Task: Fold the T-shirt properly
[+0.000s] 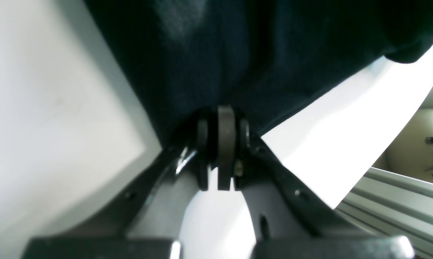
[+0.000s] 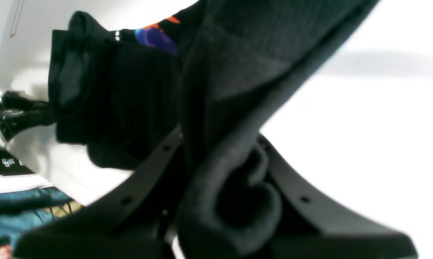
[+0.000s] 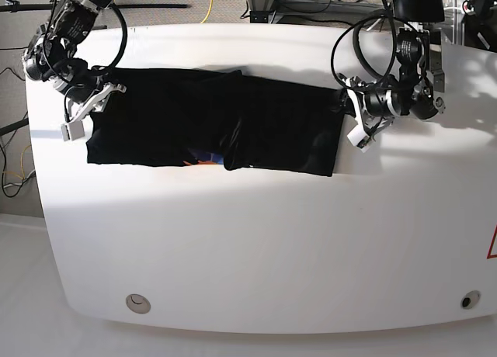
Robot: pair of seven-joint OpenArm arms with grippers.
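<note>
The black T-shirt (image 3: 171, 116) is folded into a long band across the far part of the white table (image 3: 256, 240), stretched between both grippers. A bit of its orange and blue print (image 3: 203, 160) peeks out at the near edge and also shows in the right wrist view (image 2: 155, 36). My left gripper (image 3: 344, 109) is shut on the shirt's right end; its fingers pinch the dark cloth (image 1: 238, 46) in the left wrist view (image 1: 223, 118). My right gripper (image 3: 97, 101) is shut on the left end, with bunched cloth (image 2: 130, 93) between its jaws (image 2: 223, 158).
Cables and stands (image 3: 210, 0) lie behind the table's far edge. Two round fittings (image 3: 138, 300) (image 3: 466, 300) sit near the front edge. An aluminium rail (image 1: 392, 194) runs beside the table in the left wrist view. The other gripper (image 2: 18, 111) shows at the shirt's far end.
</note>
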